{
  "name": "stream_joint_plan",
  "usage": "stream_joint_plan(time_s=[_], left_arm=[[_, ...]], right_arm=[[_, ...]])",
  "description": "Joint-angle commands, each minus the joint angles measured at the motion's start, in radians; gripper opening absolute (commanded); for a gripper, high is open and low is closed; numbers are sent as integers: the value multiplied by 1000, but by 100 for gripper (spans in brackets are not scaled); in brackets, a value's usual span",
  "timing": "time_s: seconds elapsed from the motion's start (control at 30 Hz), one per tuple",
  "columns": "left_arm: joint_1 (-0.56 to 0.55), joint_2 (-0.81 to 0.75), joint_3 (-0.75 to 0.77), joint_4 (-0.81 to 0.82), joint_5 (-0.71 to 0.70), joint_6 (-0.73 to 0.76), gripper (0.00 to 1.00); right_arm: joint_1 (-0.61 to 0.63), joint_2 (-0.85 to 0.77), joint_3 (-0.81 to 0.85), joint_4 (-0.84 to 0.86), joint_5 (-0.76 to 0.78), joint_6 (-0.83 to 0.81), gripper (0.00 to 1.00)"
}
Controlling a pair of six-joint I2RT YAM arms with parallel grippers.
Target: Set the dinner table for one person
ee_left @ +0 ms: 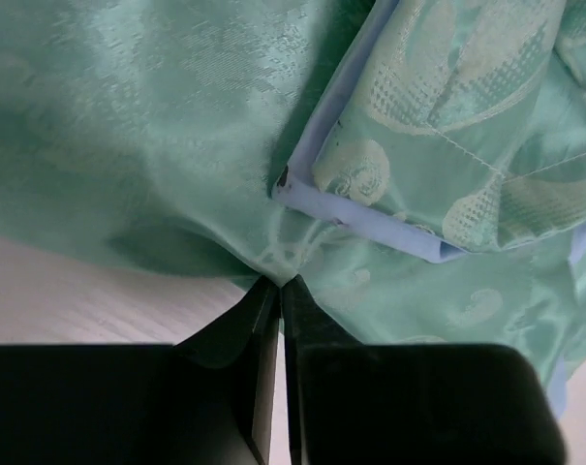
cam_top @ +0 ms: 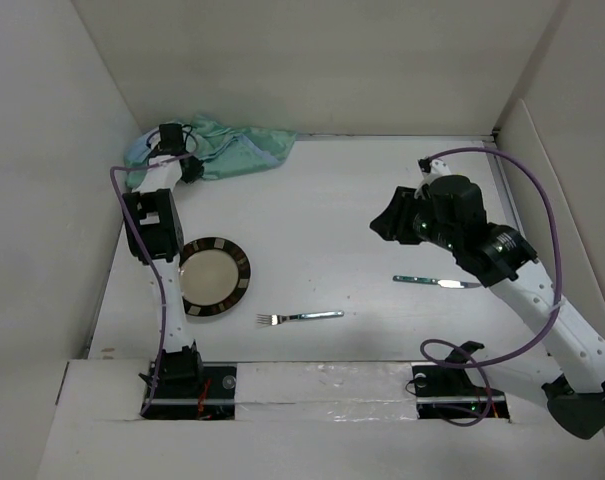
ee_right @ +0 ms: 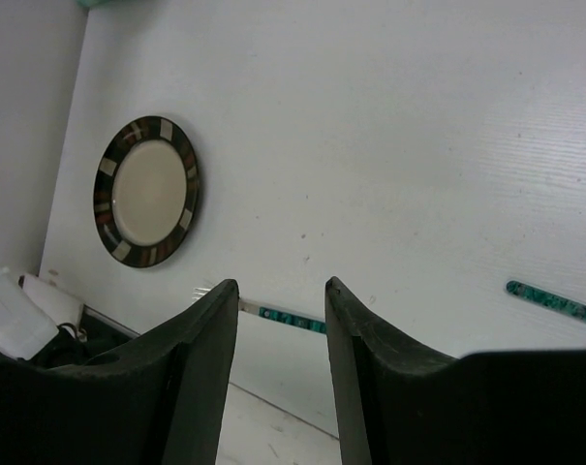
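Dinner table (cam_top: 342, 210) filled my view, white and flat. I saw the green cloth mat (cam_top: 237, 150) bunched at its far left corner, the left gripper (ee_left: 280, 283) pinched shut on a fold. The right gripper (ee_right: 281, 286) hung part open, empty, near the knife (cam_top: 437, 282).

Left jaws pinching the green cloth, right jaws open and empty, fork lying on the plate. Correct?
No. The fork is not on the plate; it lies on the white table to the plate's right, clear of it, per the top external view. The rest holds.
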Motion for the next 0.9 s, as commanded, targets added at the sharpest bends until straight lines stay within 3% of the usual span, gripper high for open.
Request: stream_joint_plan(time_s=[0.0,0.13,0.33,0.4,0.47,0.5,0.53,0.63,0.7,0.73,0.8,0.83,0.87], left_arm=[[-6,25,57,17,64,-15,0],[-82,-21,29,78,118,5,0],[-254,-208,-131,211,179,-12,0],[-355,-266,-201,262,195,-49,0],[-377,-294,-234,287,204,-76,0],[-418,-303,-260,305,215,-84,5],[-435,-310,-258,308,225,-93,25],[-457,-325,-231,263,227,-87,48],[-457,-383,-260,246,212,-63,50],[-457,-412,-278,235,175,-46,50],[-447,-513,-347,212,120,-3,49],[-423,-552,-381,200,80,5,45],[-423,-590,-425,201,68,11,40]], right_arm=[[14,10,41,59,3,10,47],[14,35,40,91,1,10,47],[14,72,43,146,-23,-3,47],[14,90,47,159,-22,-11,49],[14,96,47,166,-22,-19,53],[14,102,47,172,-20,-20,56],[14,107,46,174,-20,-22,58],[14,111,44,174,-22,-31,66],[14,111,31,170,-20,-31,66],[14,105,23,168,-19,-31,64],[14,95,-8,171,-23,-31,40],[14,76,-22,173,-29,-26,23],[5,67,-34,176,-32,-25,0]])
